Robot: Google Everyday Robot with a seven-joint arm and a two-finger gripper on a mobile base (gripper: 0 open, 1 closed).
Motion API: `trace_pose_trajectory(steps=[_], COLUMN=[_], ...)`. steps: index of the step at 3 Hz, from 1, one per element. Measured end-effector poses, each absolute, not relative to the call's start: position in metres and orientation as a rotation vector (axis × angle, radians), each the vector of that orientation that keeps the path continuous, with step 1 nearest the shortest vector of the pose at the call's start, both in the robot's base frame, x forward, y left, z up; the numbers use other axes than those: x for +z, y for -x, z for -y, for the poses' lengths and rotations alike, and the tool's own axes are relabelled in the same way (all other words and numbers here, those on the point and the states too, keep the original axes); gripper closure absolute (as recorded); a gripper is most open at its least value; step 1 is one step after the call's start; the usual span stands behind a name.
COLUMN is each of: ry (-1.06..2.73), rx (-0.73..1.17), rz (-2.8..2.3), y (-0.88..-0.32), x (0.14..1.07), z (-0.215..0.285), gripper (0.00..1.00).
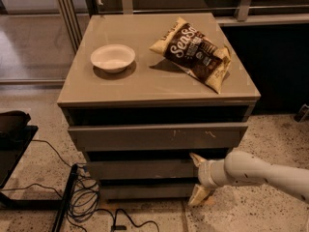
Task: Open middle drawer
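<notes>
Nearest: white arm (260, 170) enters from the right, low. The hand (197, 177) sits at the right end of the middle drawer (140, 169). Its fingers (195, 158) are apart, 1 above the front's top edge, 1 below it, down by the floor. They bracket the front's end but are not clamped on it; whether either touches it is hard to tell. The middle drawer looks shut or barely out, sitting back from the scratched top drawer (154, 137), which sticks out a little. Lowest front (145, 191) is also in. Task judged as early: the hand is placed at the drawer, with grip and pull left to do. Cables (87, 197) lie on the floor to the left. Further back, the desk (145, 88) top holds 1 white bowl (113, 57) on the left and 1 chip bag (193, 52) on the right, well apart. Hidden: the drawer's right edge behind the hand, any lip or groove, and the drawer insides. The arm is cut off at the frame edge; the base is out of view.
</notes>
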State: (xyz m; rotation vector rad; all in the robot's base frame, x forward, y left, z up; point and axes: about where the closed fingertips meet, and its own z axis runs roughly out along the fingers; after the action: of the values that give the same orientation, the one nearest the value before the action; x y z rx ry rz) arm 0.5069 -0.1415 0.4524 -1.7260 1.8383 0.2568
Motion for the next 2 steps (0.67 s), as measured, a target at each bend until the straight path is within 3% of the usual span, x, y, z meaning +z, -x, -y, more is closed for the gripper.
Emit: trace_pose_trajectory(steps=[2], ry=[1.634], rx=[0.315], rz=[-1.788], y=[-0.5257], x=[0.4397], z=[0.1451], gripper=[0.0])
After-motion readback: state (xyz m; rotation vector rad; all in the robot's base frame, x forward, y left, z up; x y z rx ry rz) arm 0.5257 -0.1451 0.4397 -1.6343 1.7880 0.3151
